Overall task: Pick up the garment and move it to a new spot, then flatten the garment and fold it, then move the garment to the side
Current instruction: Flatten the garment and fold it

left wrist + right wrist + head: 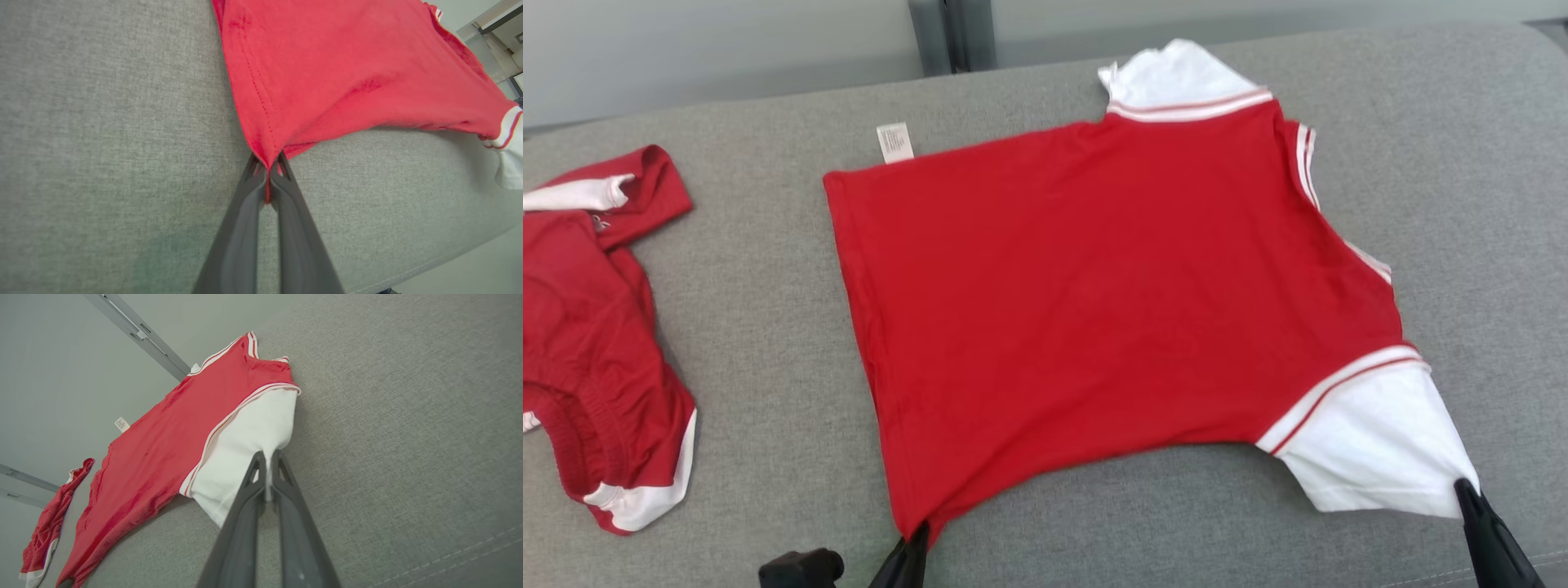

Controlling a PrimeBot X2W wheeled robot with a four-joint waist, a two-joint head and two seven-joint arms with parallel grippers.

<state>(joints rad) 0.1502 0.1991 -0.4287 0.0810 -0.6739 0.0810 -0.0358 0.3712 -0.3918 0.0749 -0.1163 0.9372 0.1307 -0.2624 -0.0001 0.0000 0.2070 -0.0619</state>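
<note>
Closest to me, at the near edge of the garment (1094, 286), the left gripper (919, 535) is clamped tight on the red hem corner. The right gripper (1463, 490) is pinched closed on the tip of the near white sleeve (1372, 441). Between the two grips I see the near edge drawn into a taut curve. Past that, the garment lies spread with a plain red face up on a grey woven cushion (768, 327). A stitched seam (1462, 576) runs along the cushion's near edge.

Left of the garment and well apart from it, crumpled red shorts (588, 343) with white trim rest on the same cushion. At the garment's far-left corner a small white label (894, 141) pokes out. Its other white sleeve (1168, 73) lies at the far side. Beyond the garment I make out a pale wall (686, 49) and a grey metal post (952, 33).
</note>
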